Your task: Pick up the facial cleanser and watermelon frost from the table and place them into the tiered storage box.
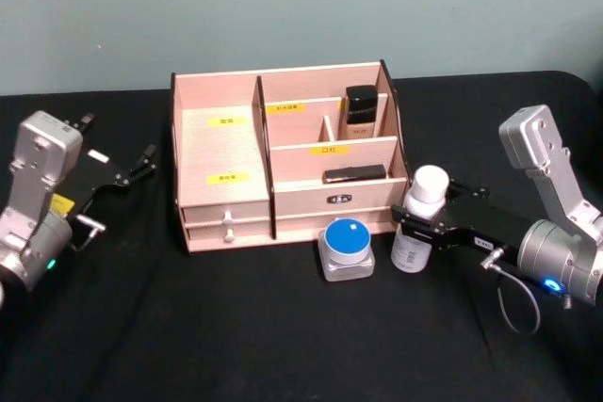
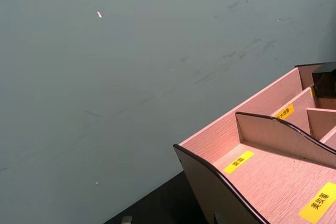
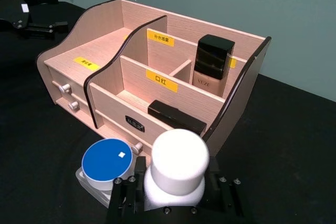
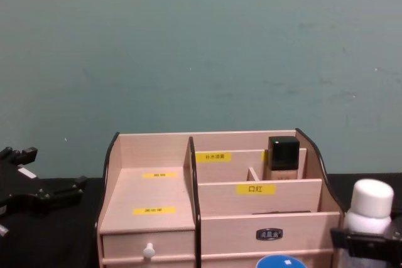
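Note:
The tiered storage box [image 1: 226,152] [image 3: 105,40] [image 4: 151,199] [image 2: 273,177] stands mid-table, light wood with yellow labels. Right of it a white bottle with a white cap [image 1: 426,197] [image 3: 179,156] [image 4: 372,200] stands upright, its base at table level. My right gripper [image 1: 415,231] [image 3: 176,195] [image 4: 370,240] is closing around it, just below the cap. A clear jar with a blue lid [image 1: 347,244] [image 3: 106,160] [image 4: 281,262] sits in front of the box. I cannot read which is the facial cleanser and which the watermelon frost. My left gripper [image 1: 122,190] [image 3: 59,10] [image 4: 56,167] rests open, left of the box.
A black-capped bottle [image 1: 360,112] [image 3: 212,64] stands in the box's back right compartment. A flat black stick [image 1: 354,174] [image 3: 176,118] lies in the front right one. The box's left tier and middle back slot hold nothing. Black cloth covers the table; a teal wall is behind.

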Tool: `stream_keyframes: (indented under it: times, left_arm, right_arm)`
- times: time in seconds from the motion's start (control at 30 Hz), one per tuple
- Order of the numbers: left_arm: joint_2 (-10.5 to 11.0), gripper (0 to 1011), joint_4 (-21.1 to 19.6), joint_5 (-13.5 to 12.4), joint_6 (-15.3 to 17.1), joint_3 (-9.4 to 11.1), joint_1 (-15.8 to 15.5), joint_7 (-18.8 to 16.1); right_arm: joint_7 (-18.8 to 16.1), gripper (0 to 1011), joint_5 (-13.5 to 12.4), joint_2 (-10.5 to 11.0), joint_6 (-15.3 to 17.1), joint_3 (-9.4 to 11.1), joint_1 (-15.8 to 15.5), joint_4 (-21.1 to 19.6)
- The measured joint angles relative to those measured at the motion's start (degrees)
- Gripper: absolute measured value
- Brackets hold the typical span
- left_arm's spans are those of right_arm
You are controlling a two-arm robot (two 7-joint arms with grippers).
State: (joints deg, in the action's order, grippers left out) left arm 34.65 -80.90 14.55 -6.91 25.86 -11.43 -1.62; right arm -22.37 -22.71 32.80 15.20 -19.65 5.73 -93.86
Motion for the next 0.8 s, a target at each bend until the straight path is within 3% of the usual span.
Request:
stream_keyframes:
  times: [0.1,0.17,0.8]
  left_arm:
    - [0.00,1010,0.00,0.00,0.00,0.00,0.00,0.00]
    - [0.00,1010,0.00,0.00,0.00,0.00,0.00,0.00]
    - [0.00,1010,0.00,0.00,0.00,0.00,0.00,0.00]
  right_arm:
    - [0.02,629,0.00,0.02,0.00,0.02,-0.02,-0.03]
    - [0.03,607,0.00,0.02,0.00,0.03,-0.03,-0.03]
    - [0.06,604,0.00,0.04,0.00,0.04,-0.07,-0.08]
